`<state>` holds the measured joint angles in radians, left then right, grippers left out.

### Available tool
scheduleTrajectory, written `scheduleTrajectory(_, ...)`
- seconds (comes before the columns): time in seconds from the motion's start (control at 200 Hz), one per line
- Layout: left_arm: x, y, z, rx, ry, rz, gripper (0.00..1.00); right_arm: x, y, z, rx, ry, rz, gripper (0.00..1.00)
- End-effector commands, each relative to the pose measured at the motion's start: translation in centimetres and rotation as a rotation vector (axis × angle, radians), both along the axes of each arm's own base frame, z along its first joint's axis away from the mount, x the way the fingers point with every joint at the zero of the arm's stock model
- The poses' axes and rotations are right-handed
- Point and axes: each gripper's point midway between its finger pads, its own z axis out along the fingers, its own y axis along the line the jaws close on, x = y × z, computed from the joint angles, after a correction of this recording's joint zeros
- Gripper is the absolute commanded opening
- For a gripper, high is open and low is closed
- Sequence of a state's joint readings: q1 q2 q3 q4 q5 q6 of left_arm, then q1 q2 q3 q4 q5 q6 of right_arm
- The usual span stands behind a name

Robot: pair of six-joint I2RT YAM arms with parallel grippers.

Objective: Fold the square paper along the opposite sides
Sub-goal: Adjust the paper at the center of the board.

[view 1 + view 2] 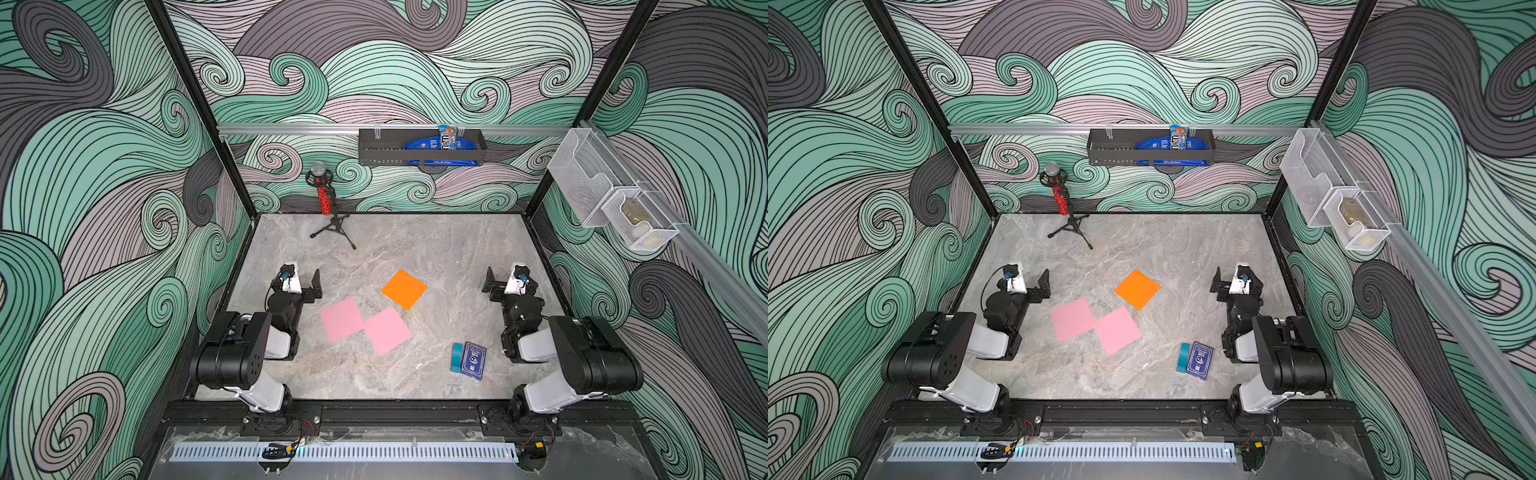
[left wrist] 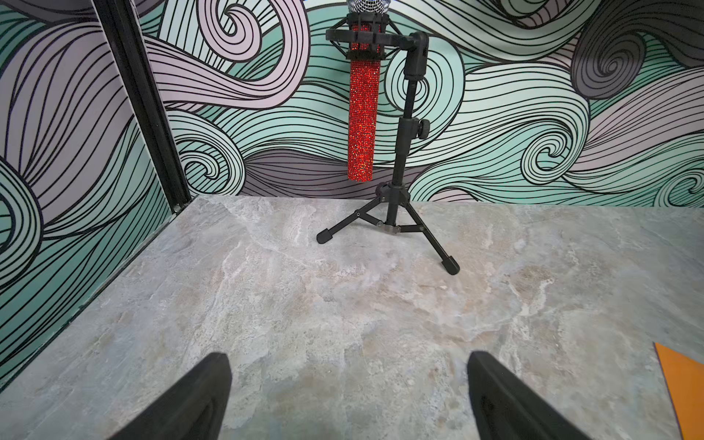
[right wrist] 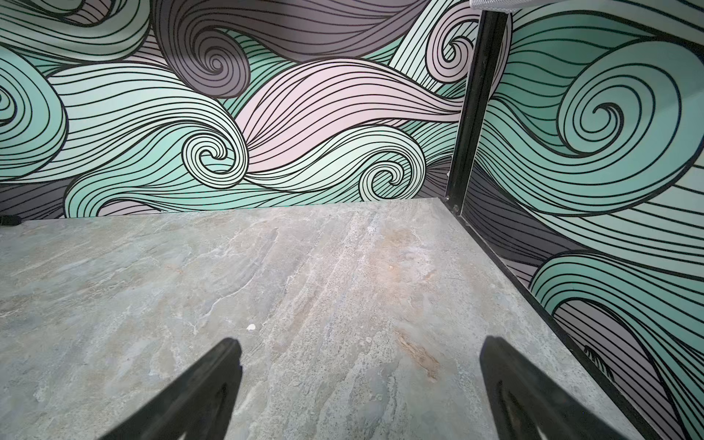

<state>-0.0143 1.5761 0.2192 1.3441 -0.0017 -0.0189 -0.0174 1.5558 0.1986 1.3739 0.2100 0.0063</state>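
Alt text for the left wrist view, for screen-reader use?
The open, empty left hand hangs over a grey marbled tabletop. Beyond it a red glittery microphone on a black tripod stand stands near the swirl-patterned wall; a corner of orange square paper shows at the edge.

The left arm (image 1: 245, 353) and right arm (image 1: 582, 357) are sitting folded.
The left gripper (image 1: 309, 284) at centre-left and right gripper (image 1: 496, 284) at centre-right are gaping empty.

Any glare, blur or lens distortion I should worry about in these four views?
In both top views: even light, faint shadows, no glare on the table; frame posts splay outward, wide-angle. Left wrist view: microphone sharp, orange paper cut off by the picture edge. Right wrist view: sharp, no glare.
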Motion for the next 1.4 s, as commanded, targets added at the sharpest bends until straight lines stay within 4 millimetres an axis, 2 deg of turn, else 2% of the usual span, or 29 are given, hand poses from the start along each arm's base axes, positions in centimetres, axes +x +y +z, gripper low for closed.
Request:
scheduleTrajectory(0.0,0.0,0.0,0.4,-0.010,-0.019,-0.009,0.99,0.2,0.1,0.2,0.001,-0.003,0.012,1.00)
scheduleTrajectory(0.24,0.0,-0.1,0.4,-0.010,-0.019,-0.010,0.99,0.0,-0.3,0.3,0.017,-0.013,0.002,1.00)
scheduleTrajectory(0.425,0.0,-0.1,0.3,-0.010,-0.014,-0.011,0.99,0.3,0.3,0.3,0.006,-0.004,0.040,1.00)
scheduleTrajectory(0.49,0.0,-0.2,0.3,-0.004,-0.011,-0.017,0.99,0.2,0.7,0.9,-0.006,-0.019,0.054,1.00)
scheduleTrajectory(0.525,0.0,0.1,0.5,-0.005,-0.013,0.010,0.99,0.2,1.3,1.4,-0.044,-0.005,0.053,1.00)
scheduleTrajectory(0.58,0.1,0.9,1.2,0.011,-0.018,0.104,0.99,0.7,3.2,3.3,-0.113,0.034,0.045,1.00)
scheduleTrajectory(0.635,0.9,0.6,2.0,0.051,0.027,0.162,0.99,1.6,5.5,6.0,-0.026,0.028,0.101,0.99)
scheduleTrajectory(0.715,2.2,-1.1,3.3,0.125,0.087,0.221,0.99,2.6,9.3,9.3,0.148,0.025,0.241,0.95)
scheduleTrajectory(0.73,2.2,-1.3,4.6,0.106,0.064,0.242,0.99,2.7,10.1,9.7,0.162,0.031,0.267,0.95)
scheduleTrajectory(0.8,2.9,-3.4,6.8,0.045,0.042,0.230,0.99,3.0,14.2,10.4,0.173,0.076,0.386,0.92)
scheduleTrajectory(0.846,3.3,-4.7,7.8,-0.008,0.040,0.208,0.99,3.4,16.4,9.7,0.156,0.133,0.422,0.88)
scheduleTrajectory(0.861,3.4,-5.2,8.1,-0.025,0.043,0.199,0.99,3.4,16.9,8.6,0.151,0.187,0.417,0.87)
scheduleTrajectory(0.921,3.9,-7.3,8.7,-0.070,0.082,0.146,0.99,3.7,19.7,6.4,0.200,0.369,0.453,0.85)
scheduleTrajectory(0.986,4.3,-9.8,8.7,-0.120,0.157,0.065,0.99,2.6,23.2,3.3,0.201,0.513,0.556,0.83)
scheduleTrajectory(1.021,4.4,-11.2,8.7,-0.151,0.201,0.005,0.99,1.9,25.0,2.2,0.160,0.545,0.607,0.84)
scheduleTrajectory(1.051,4.4,-12.1,8.6,-0.191,0.240,-0.029,0.99,1.0,25.9,0.5,0.106,0.601,0.639,0.84)
scheduleTrajectory(1.121,3.9,-14.0,8.4,-0.257,0.308,-0.104,0.99,0.4,27.0,-2.1,-0.003,0.674,0.677,0.84)
scheduleTrajectory(1.196,3.5,-15.4,8.4,-0.303,0.335,-0.152,0.99,0.7,27.7,-4.3,-0.048,0.746,0.703,0.81)
scheduleTrajectory(1.396,2.7,-15.3,8.6,-0.355,0.346,-0.119,0.99,2.3,29.1,-9.1,-0.096,0.846,0.725,0.60)
